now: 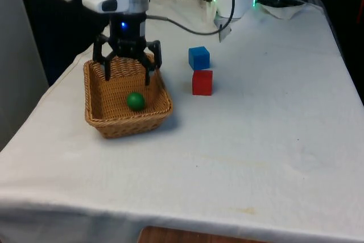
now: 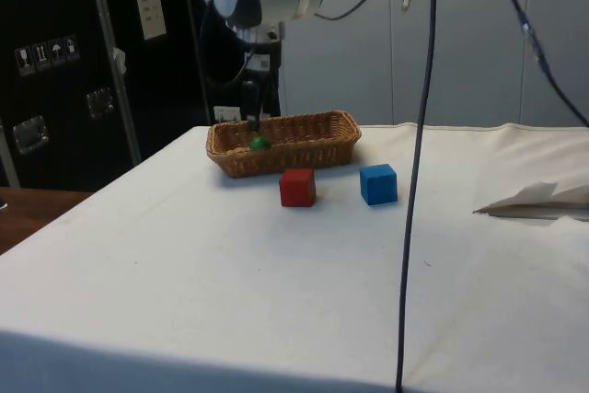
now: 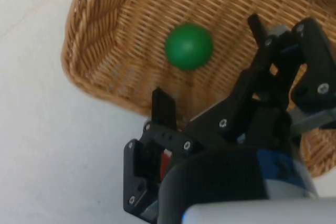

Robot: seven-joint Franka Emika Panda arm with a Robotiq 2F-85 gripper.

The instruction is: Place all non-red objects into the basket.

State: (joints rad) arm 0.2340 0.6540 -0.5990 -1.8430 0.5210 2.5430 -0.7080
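Wicker basket (image 1: pixel 102 119): left of centre in the front view, on the white bench (image 1: pixel 256 140). Green ball (image 1: pixel 135 101): inside the basket, on its floor. Gripper (image 1: pixel 127 75): above the basket, jaws spread wide, holding nothing. Blue cube (image 1: pixel 199 58): on the bench, centre frame, outside the basket. Red cube (image 1: pixel 202 82): just beside the blue cube, nearer the camera.

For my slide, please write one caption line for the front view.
Open black two-finger gripper above the woven wicker basket holding a green ball; blue cube and red cube remain on the white cloth.
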